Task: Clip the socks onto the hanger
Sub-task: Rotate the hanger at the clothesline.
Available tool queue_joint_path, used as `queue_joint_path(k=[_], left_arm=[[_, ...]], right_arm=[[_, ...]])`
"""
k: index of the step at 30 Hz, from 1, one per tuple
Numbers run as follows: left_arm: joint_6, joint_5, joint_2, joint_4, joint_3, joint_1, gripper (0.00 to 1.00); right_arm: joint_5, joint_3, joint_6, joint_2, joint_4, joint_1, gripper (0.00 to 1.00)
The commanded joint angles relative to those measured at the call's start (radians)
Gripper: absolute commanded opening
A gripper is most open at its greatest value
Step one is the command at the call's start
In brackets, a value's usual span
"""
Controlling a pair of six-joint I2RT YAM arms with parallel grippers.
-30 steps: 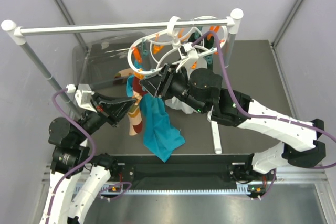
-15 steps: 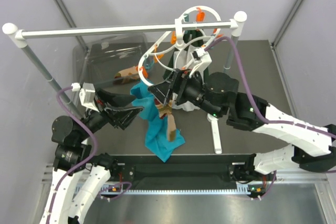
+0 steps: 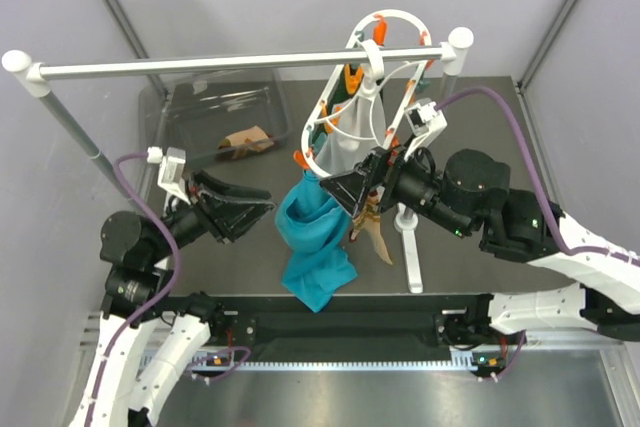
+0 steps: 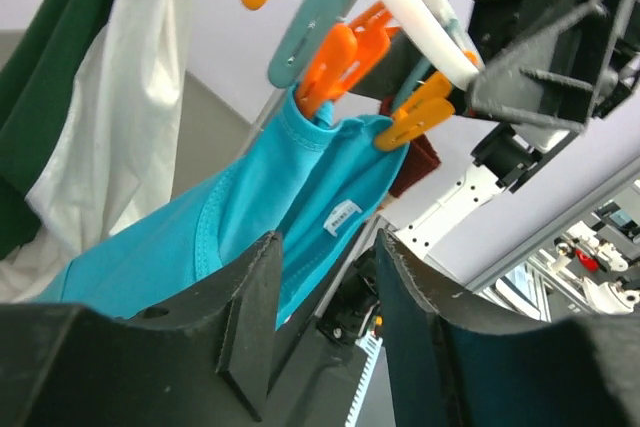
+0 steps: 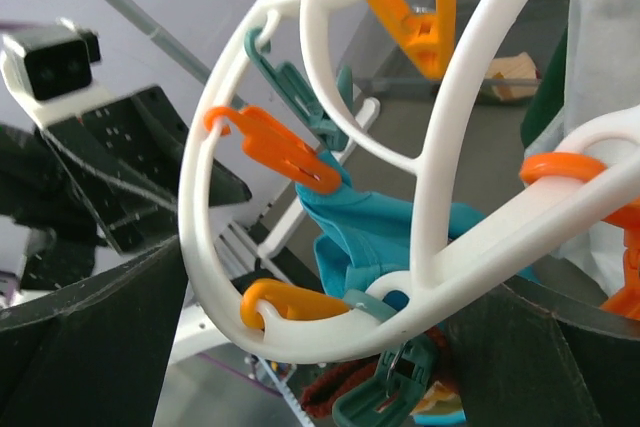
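The white ring hanger (image 3: 372,75) hangs tilted from the rail by its hook, orange and teal clips round it. One sock (image 3: 378,242), tan and dark red, dangles under its low edge beside the teal cloth (image 3: 315,237); its red part (image 5: 350,392) shows by a teal clip (image 5: 395,402). Another sock (image 3: 250,139) lies in the clear bin. My right gripper (image 3: 347,192) is open, and the hanger rim (image 5: 330,332) passes between its spread fingers. My left gripper (image 3: 258,209) stands open just left of the teal cloth (image 4: 250,207), with nothing between its fingers (image 4: 250,317).
The long white rail (image 3: 230,59) on poles crosses the back. A clear bin (image 3: 215,107) sits back left. White cloth (image 4: 130,127) and dark green cloth (image 4: 50,77) also hang from the hanger. The white rail foot (image 3: 410,247) lies on the table right of the sock.
Both grippers have opened. The hanger has swung right and stands steeper. My right arm has drawn back to the right, and the sock now hangs right of the teal cloth.
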Motion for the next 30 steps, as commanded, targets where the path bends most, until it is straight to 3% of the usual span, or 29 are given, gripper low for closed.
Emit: queue_joint_path(k=[1,5,13,19,24,26,29,30], left_arm=[[0.044,0.001,0.098,-0.113,0.103,-0.002,0.47],[0.082,0.003,0.161,-0.178,0.106,-0.002,0.48],[-0.167,0.109,0.128,0.199,-0.044,-0.002,0.5],[-0.333,0.158,0.112,0.397,-0.098,-0.002,0.52],[-0.547,0.185,0.114,0.716,-0.149,-0.008,0.51],[-0.531,0.172,0.108,0.7,-0.132,-0.023,0.5],[-0.274,0.105,0.115,0.275,0.009,-0.034,0.48],[-0.116,0.098,0.131,0.155,0.053,-0.034,0.47]], right_arm=[[0.035,-0.033,-0.025,-0.007,-0.119,-0.007,1.0],[0.072,-0.038,-0.054,-0.029,-0.108,-0.01,1.0],[0.075,-0.015,-0.065,-0.076,-0.022,-0.012,1.0],[0.043,-0.144,-0.111,-0.17,0.126,-0.012,1.0],[0.004,-0.187,-0.14,-0.219,0.185,-0.01,1.0],[0.012,-0.19,-0.118,-0.216,0.182,-0.012,1.0],[0.039,-0.19,-0.071,-0.201,0.191,-0.012,1.0],[0.044,-0.188,-0.062,-0.194,0.194,-0.012,1.0]])
